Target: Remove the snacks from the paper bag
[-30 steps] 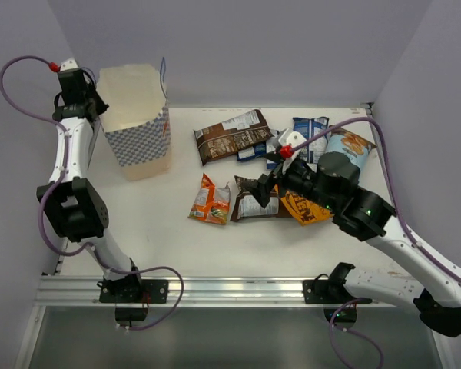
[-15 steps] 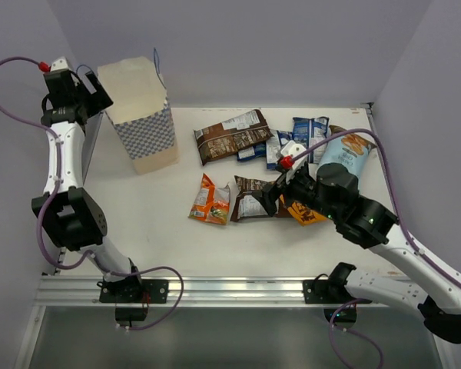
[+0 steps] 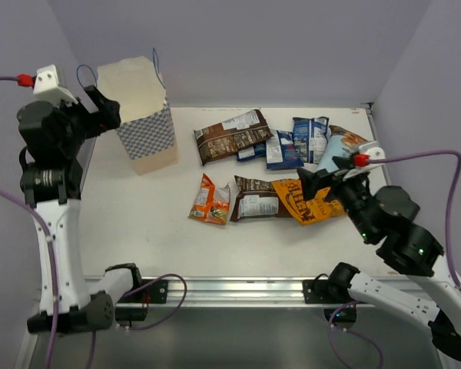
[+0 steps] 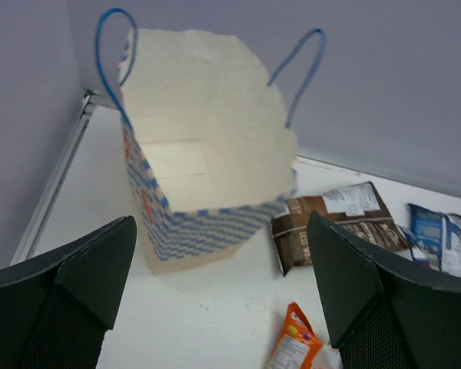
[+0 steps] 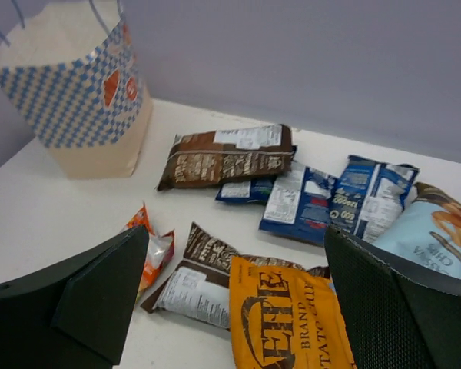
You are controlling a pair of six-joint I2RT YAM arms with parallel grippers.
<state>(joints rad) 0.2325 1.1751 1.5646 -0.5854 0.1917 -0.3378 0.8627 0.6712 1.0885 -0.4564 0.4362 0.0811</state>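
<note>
Surface: white table [image 3: 161, 231], lilac walls [image 3: 292, 46] on three sides.
Bag [image 3: 142, 115]: stands upright at the far left corner, mouth open, blue handles [image 4: 107, 46] up.
Bag inside: the left wrist view looks straight in; the floor of the bag is bare and no packet shows. A near inner corner is out of sight.
Snacks: all out on the table, right of the bag and well apart from it. Eight countable.
Far row: long brown packet [image 3: 232, 136], small dark blue one [image 3: 252, 153] tucked against it, two dark blue packets [image 3: 284, 150] [image 3: 310, 137], light blue packet [image 3: 339, 146] at the right end.
Near row: orange packet [image 3: 210, 200], second brown packet [image 3: 253, 198], orange-yellow packet [image 3: 307, 203] overlapping its right end.
Left gripper [image 4: 220, 219]: jaws spread wide, holds nothing, raised just beside the bag's near left rim. No contact seen.
Right gripper [image 5: 237, 231]: jaws spread wide, empty, hovers above the near row by the orange-yellow packet.
Done: emptying looks complete, judging by the bare bag floor and the spread of packets.
Left: likely nothing but pulling the arms back. A ninth packet could lie under another or in the hidden corner; cannot tell.
</note>
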